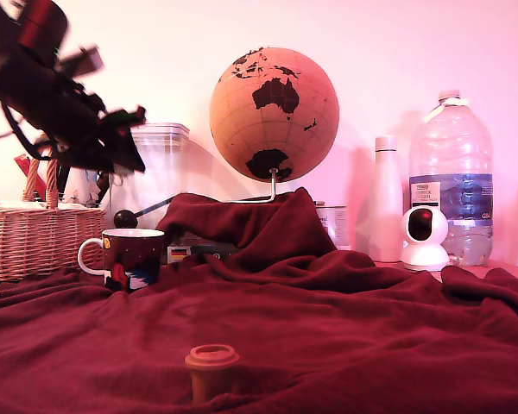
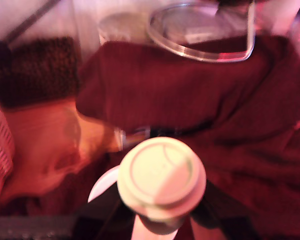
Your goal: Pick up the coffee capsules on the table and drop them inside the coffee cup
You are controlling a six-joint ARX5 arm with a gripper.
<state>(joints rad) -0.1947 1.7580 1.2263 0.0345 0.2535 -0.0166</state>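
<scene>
The claw [image 2: 162,220] was clamped on a pale capsule [image 2: 161,172] above the mug [image 1: 131,257]; an orange-brown capsule [image 1: 211,371] waited on the tabletop [image 1: 371,345]; any blue one went unseen.

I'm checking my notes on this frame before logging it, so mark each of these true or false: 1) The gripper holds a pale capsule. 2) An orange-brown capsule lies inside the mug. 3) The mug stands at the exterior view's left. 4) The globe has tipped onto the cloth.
1) True: the gripper is shut on the pale capsule, as the wrist view shows.
2) False: the orange-brown capsule stands on the red cloth in the foreground, apart from the mug.
3) True: it stands there, before the wicker basket.
4) False: the globe is upright on its stand behind the cloth.
</scene>
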